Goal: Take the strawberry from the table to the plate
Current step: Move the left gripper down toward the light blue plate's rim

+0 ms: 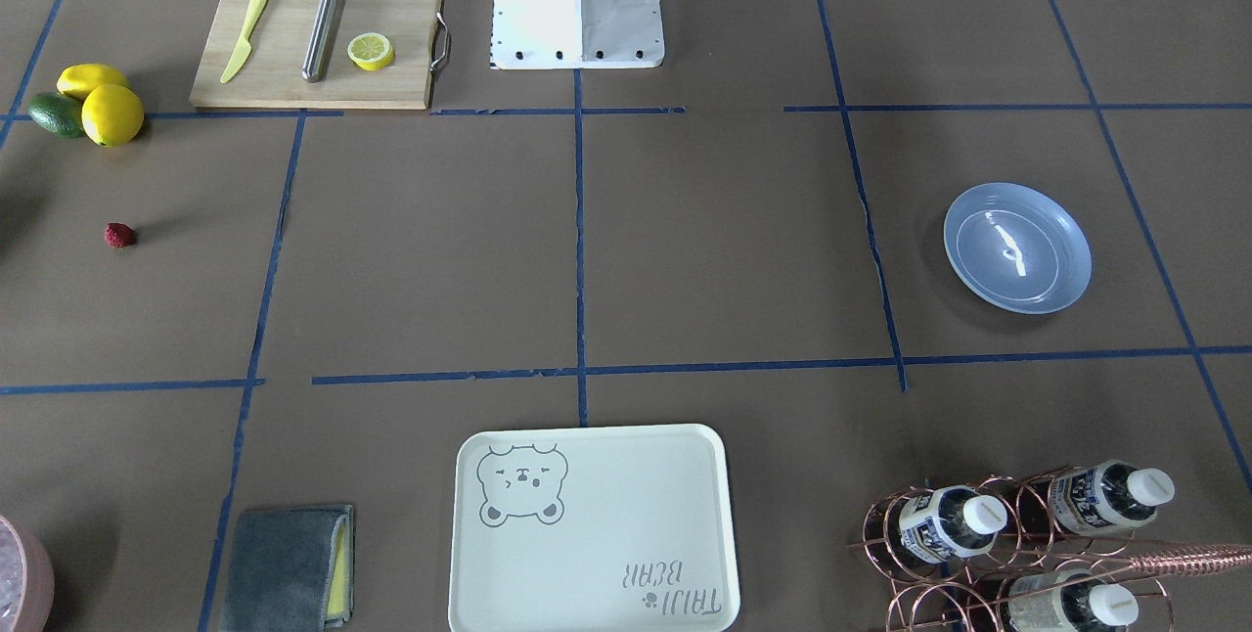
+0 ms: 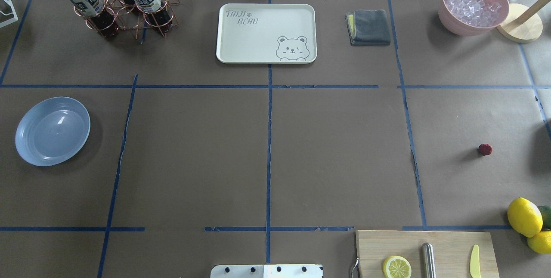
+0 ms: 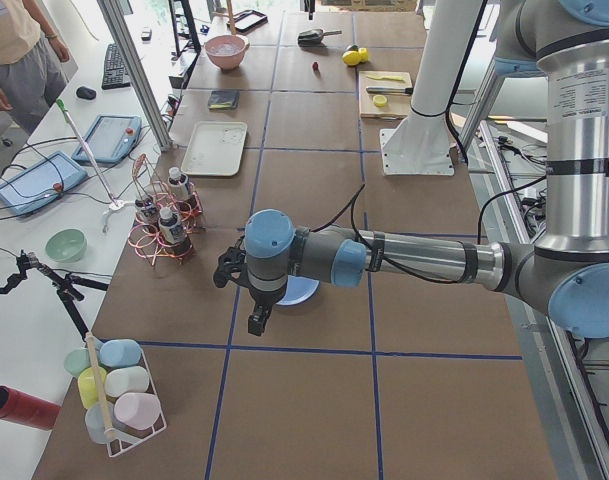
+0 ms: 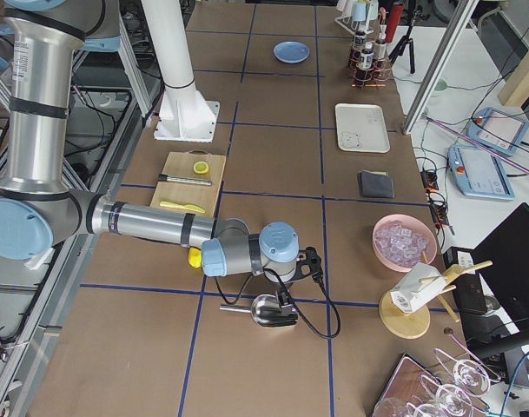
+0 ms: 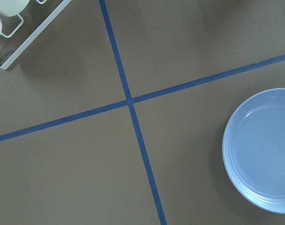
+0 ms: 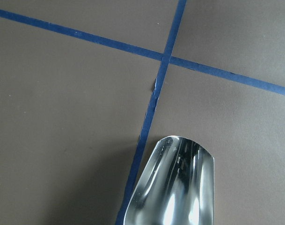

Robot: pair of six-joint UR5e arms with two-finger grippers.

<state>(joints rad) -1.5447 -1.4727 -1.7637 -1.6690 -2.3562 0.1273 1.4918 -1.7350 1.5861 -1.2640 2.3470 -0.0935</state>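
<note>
The strawberry [image 1: 119, 235] is a small dark-red berry lying alone on the brown table [image 1: 724, 241], out toward the robot's right end [image 2: 485, 149]. The light-blue plate [image 2: 52, 131] rests with nothing in it at the opposite, left end [image 1: 1017, 248]. My left gripper [image 3: 257, 322] hangs over the table just beside the plate [image 5: 264, 150], which the arm partly hides in the exterior left view. My right gripper [image 4: 285, 301] hovers above a metal scoop [image 6: 172, 187], toward the table's right end. For both grippers I cannot tell whether they are open or shut.
Two lemons [image 1: 110, 112] and an avocado [image 1: 54, 113] lie near the strawberry. A cutting board [image 1: 313, 45] carries a knife, a metal rod and a lemon slice. Also present: cream bear tray [image 2: 266, 32], bottle rack [image 2: 122, 2], grey cloth [image 2: 369, 27], pink ice bowl [image 2: 472, 4]. A person [image 3: 19, 55] stands alongside.
</note>
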